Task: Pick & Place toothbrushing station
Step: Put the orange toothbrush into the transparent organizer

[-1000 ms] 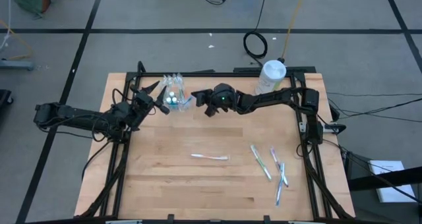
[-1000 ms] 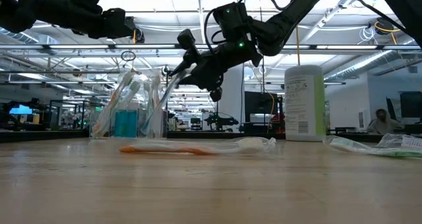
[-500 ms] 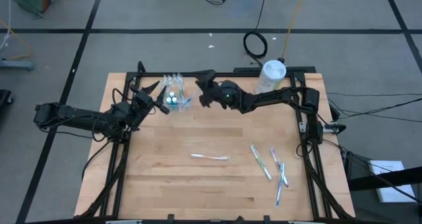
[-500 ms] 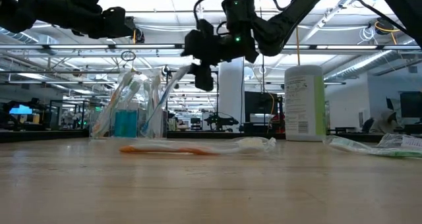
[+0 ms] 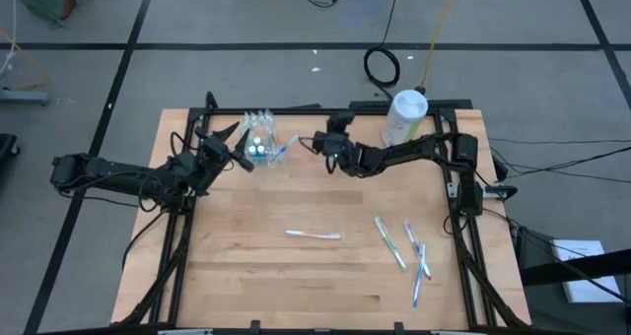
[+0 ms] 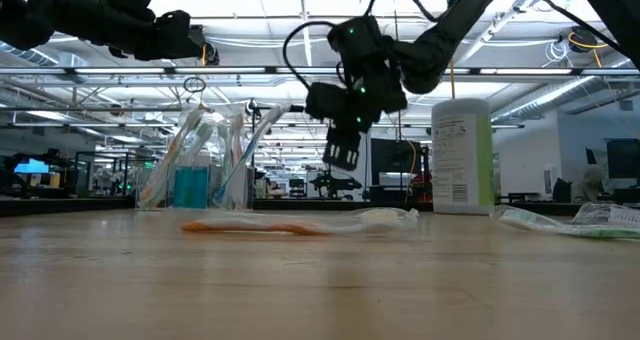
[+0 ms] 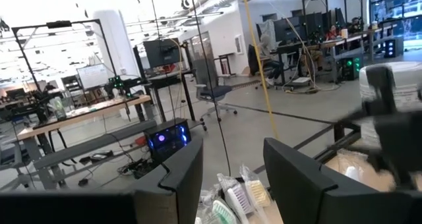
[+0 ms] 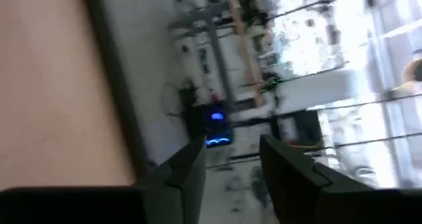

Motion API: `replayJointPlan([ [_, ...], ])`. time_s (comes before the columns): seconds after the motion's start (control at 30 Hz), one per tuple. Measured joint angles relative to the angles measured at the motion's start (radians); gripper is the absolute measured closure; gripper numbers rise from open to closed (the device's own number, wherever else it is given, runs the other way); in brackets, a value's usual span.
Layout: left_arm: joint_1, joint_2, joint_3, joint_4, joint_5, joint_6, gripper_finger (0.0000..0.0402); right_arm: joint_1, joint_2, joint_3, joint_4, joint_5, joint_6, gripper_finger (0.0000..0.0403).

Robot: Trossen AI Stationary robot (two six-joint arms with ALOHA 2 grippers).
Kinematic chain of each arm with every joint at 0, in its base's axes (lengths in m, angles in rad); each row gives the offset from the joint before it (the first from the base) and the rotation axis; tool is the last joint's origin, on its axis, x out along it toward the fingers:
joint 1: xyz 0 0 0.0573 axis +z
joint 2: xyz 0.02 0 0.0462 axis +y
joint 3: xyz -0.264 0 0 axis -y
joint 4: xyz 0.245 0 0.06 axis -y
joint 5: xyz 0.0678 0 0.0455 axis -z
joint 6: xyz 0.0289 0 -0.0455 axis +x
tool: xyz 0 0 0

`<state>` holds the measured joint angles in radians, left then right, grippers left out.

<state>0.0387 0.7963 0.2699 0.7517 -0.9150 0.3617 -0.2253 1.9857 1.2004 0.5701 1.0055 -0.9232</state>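
The toothbrushing station [image 5: 258, 144] stands at the table's [image 5: 296, 276] far edge, toward the left corner. The left gripper [image 5: 233, 150] hovers just beside it, fingers spread — the right gripper [image 5: 330, 143] hangs near its other side, empty, fingers parted.

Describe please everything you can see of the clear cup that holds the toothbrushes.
The clear plastic cup stands upright near the table's far edge, left of centre. It looks thin and see-through and is packed with pale toothbrushes that fan outward, with something blue low inside. The left hand is close beside it; whether they touch cannot be told.
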Motion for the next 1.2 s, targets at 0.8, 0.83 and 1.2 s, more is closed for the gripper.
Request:
replayJointPlan([
  [0.8,0.057,0.215,0.101,-0.143,0.522,-0.189,0.0309,0.022,-0.56,-0.173,-0.659,-0.509,0.716,0.0402],
  [0.83,0.064,0.252,0.129,-0.166,0.553,-0.188,0.0325,0.019,-0.597,-0.201,-0.63,-0.491,0.722,0.0402],
  [1.2,0.085,0.653,0.46,-0.398,0.538,-0.233,0.0395,0.02,-0.901,-0.546,-0.157,-0.483,0.745,0.0399],
])
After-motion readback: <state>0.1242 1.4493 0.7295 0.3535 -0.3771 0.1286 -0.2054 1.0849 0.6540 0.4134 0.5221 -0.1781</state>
